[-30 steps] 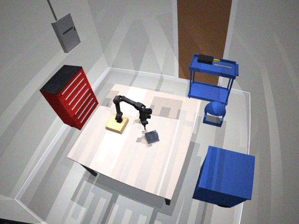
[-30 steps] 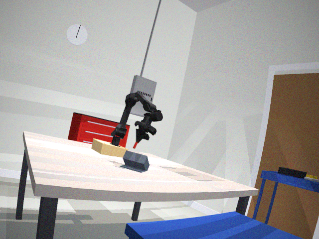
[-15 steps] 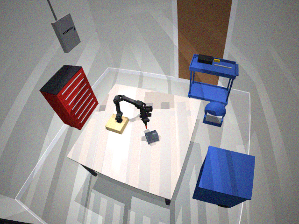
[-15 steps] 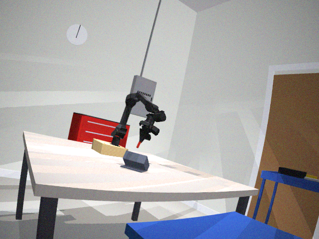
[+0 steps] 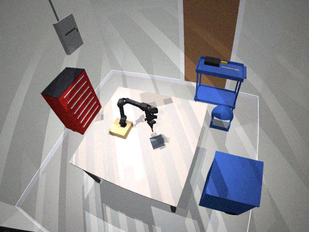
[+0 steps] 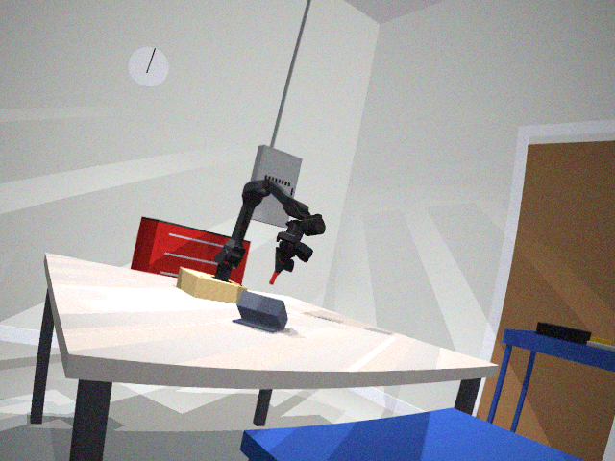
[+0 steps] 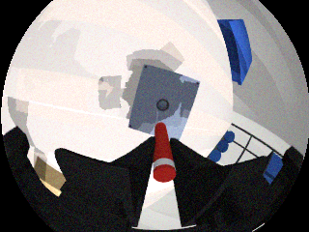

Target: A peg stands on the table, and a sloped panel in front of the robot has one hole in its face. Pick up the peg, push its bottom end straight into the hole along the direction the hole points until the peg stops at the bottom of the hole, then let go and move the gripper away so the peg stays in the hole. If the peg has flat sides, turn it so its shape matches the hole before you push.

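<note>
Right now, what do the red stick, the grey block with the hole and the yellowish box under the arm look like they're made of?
The red stick, held in the pincer, looks like smooth plastic: even colour, soft shine. The grey block looks like matte metal or plastic: flat blue-grey faces, no grain. The yellowish box might be pale wood, judging only by its tan colour. None of this is certain.
</note>
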Action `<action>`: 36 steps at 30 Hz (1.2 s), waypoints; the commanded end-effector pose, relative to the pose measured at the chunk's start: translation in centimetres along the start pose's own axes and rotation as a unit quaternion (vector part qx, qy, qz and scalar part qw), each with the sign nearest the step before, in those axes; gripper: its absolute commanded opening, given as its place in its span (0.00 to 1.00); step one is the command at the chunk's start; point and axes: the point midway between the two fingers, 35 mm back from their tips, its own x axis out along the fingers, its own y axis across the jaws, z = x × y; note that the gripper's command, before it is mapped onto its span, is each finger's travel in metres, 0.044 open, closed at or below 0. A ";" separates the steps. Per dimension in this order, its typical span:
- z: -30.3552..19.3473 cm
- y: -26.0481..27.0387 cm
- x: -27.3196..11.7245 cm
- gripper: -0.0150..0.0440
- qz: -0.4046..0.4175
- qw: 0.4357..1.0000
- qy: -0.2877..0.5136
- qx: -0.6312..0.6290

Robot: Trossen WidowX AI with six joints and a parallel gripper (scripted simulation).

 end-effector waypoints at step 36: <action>1.3 -0.1 4.9 0.25 -0.028 0.999 -0.006 -0.023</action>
